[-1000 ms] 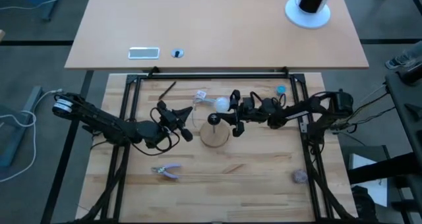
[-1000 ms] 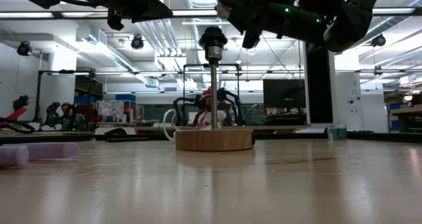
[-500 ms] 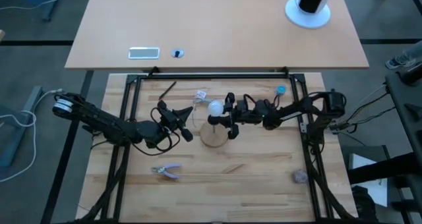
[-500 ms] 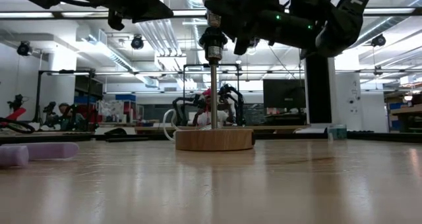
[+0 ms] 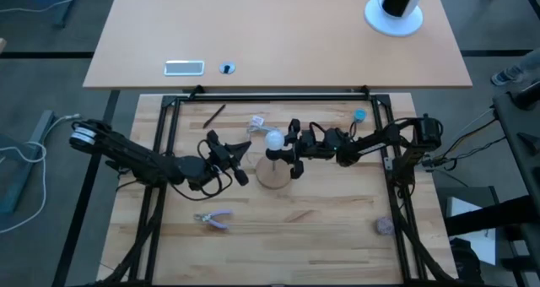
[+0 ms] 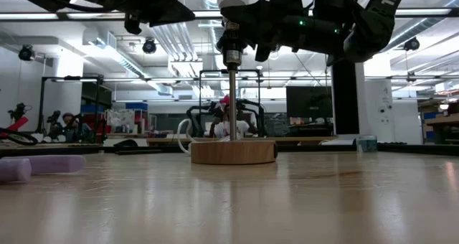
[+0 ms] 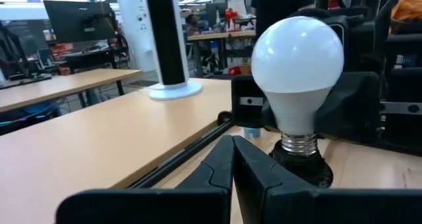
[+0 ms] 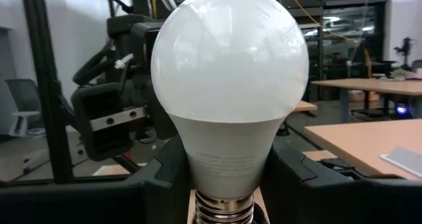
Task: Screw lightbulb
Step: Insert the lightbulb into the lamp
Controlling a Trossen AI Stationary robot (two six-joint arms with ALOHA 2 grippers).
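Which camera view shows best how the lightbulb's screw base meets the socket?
The left wrist view: the lightbulb stands upright, its silvery thread entering the dark socket. The right wrist view shows mostly the globe, the thread cut off. The low view shows it small atop the lamp stand. The high view shows only the globe.

Small grey print rings the lightbulb (image 8: 229,161) neck, too fine to read; green lettering on a dark shirt (image 7: 277,0) is cut off.
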